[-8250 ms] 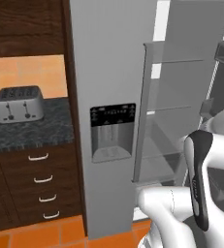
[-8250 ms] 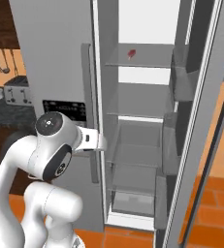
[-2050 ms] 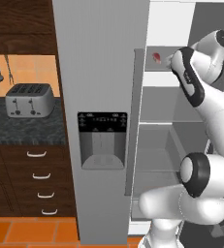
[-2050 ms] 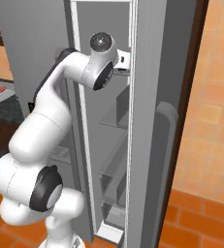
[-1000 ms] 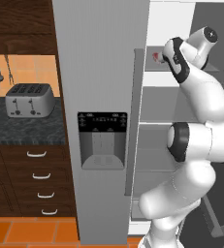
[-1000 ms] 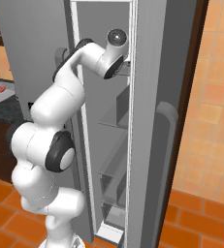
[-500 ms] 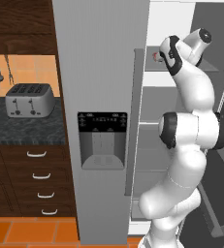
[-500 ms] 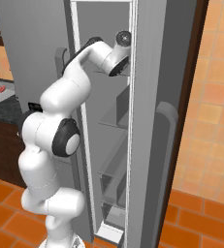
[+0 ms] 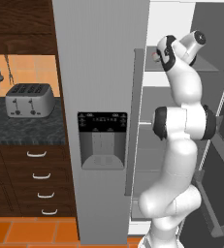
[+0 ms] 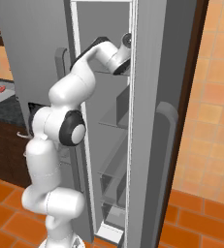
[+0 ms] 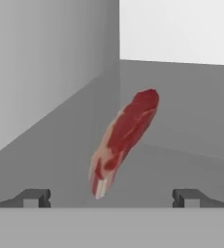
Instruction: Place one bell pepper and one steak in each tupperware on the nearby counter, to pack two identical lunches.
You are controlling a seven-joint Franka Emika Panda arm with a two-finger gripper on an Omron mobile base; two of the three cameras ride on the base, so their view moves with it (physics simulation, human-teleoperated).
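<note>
Grey fridge (image 9: 101,72) walls close round the upper shelf (image 11: 181,145) where the arm reaches in. On that shelf lies the steak (image 11: 123,140), a narrow red slab running away from the camera, centred ahead of the jaws, which stand wide apart and empty. It looks soft, limp and slick; pinching across its narrow middle seems the safest hold.

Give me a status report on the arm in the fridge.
Gripper open, fingers wide, holding nothing. Steak dead ahead on the fridge shelf, between the fingers' line, not yet touched. Nothing in the way.
</note>
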